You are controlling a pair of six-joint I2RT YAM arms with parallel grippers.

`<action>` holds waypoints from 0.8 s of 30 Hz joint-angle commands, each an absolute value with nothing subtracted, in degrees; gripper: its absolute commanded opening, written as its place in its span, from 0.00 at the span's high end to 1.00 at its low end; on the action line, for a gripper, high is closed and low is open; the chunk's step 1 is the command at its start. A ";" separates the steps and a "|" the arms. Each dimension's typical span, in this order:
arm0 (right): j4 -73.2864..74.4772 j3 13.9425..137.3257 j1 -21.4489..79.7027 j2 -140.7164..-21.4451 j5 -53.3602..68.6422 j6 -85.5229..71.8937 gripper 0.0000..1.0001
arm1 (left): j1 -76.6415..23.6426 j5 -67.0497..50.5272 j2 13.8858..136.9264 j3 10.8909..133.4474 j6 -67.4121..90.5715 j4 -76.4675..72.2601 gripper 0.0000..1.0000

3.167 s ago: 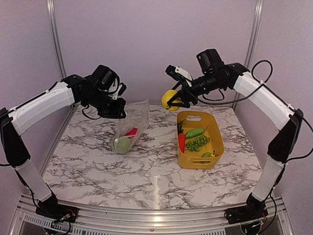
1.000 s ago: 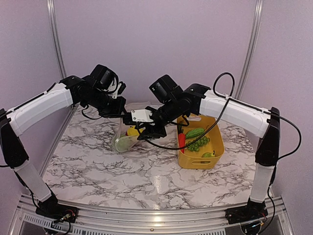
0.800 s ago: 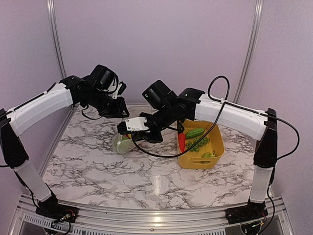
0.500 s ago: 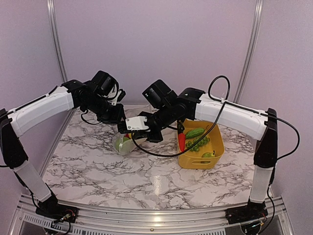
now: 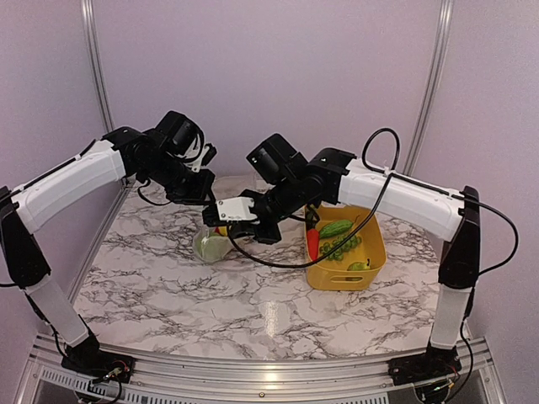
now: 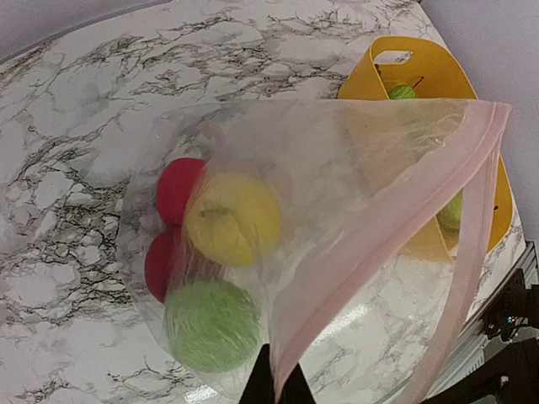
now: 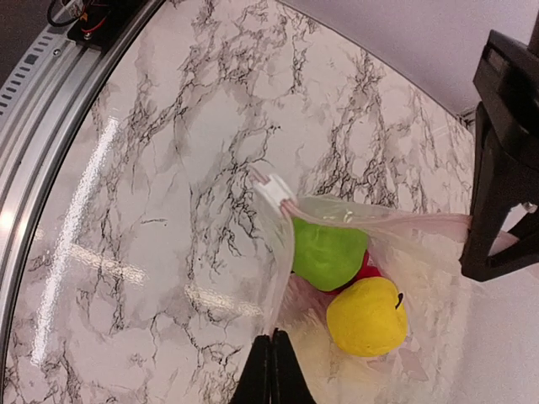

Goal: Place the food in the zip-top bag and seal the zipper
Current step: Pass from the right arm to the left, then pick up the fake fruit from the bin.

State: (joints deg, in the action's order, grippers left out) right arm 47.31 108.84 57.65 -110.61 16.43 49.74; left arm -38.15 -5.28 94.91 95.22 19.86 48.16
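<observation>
Toward the right of the marble table [image 5: 168, 286], the yellow basket [image 5: 320, 278] holds a red carrot [image 5: 312, 243], a bunch of green grapes [image 5: 341, 246] and a long green piece [image 5: 335, 227], so loading looks only partly done. Left of it, around the middle of the table, the zip-top bag [image 6: 337, 194] hangs with its bottom resting on the marble. A yellow fruit [image 6: 232, 219], a green fruit [image 6: 210, 324] and red pieces [image 6: 178, 189] are bunched inside. The right gripper [image 7: 271, 370] has its fingers pressed together on the near lip of the mouth. Beyond it, the left gripper [image 6: 274, 389] is clamped on the far lip, where the pinkish zipper [image 6: 379, 244] runs unsealed. The step in hand seems to be holding the mouth from both sides. Next, the right gripper probably has to let go and fetch from the basket while the left keeps the opening up. Sealing comes later.
</observation>
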 commanded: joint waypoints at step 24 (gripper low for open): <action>50.48 96.95 32.05 -94.55 23.04 38.99 0.73 | -37.97 -1.74 96.06 98.33 17.74 50.58 1.00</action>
